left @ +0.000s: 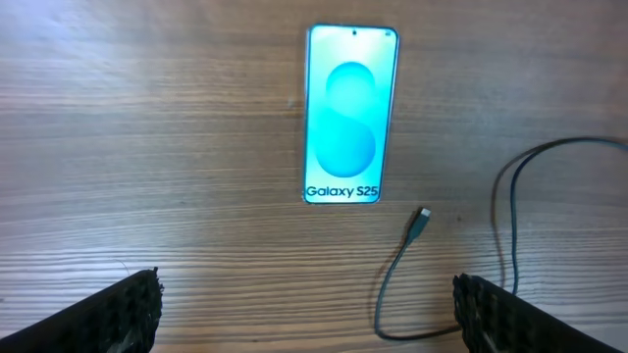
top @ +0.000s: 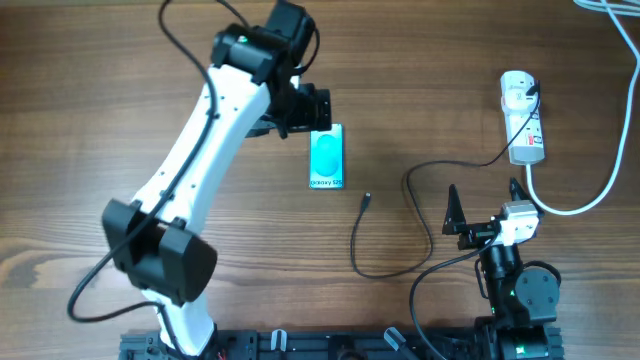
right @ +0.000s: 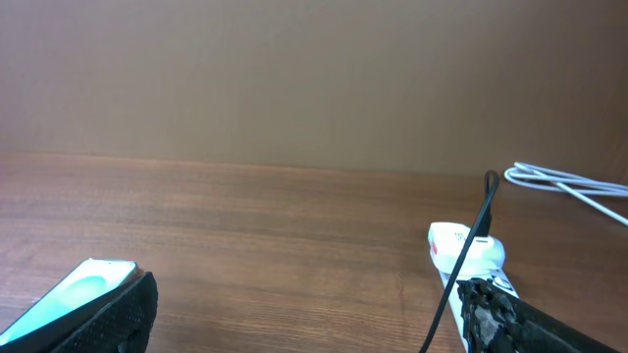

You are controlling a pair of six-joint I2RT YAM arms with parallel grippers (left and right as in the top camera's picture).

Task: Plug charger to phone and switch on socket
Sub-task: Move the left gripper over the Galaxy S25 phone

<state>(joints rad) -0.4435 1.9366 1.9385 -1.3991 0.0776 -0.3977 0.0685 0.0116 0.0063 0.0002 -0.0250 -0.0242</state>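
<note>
The phone [top: 327,158] lies flat on the wooden table, cyan screen up, with its Galaxy lettering at the end nearer the robot. My left gripper [top: 316,112] hovers open just beyond the phone's far end. In the left wrist view the phone [left: 351,113] lies ahead of the wide-apart fingertips [left: 113,316]. The charger's thin black cable ends in a small plug tip [top: 366,200] [left: 422,218], which lies loose just right of the phone. The cable runs in a loop to a black plug in the white socket [top: 522,118]. My right gripper [top: 485,207] stands open and empty below the socket [right: 463,247].
A thicker white cable [top: 600,190] curves from the socket to the table's right edge and back corner [right: 567,182]. The black cable's loop [top: 390,265] lies between the two arms. Bare wood surrounds the phone [right: 71,291].
</note>
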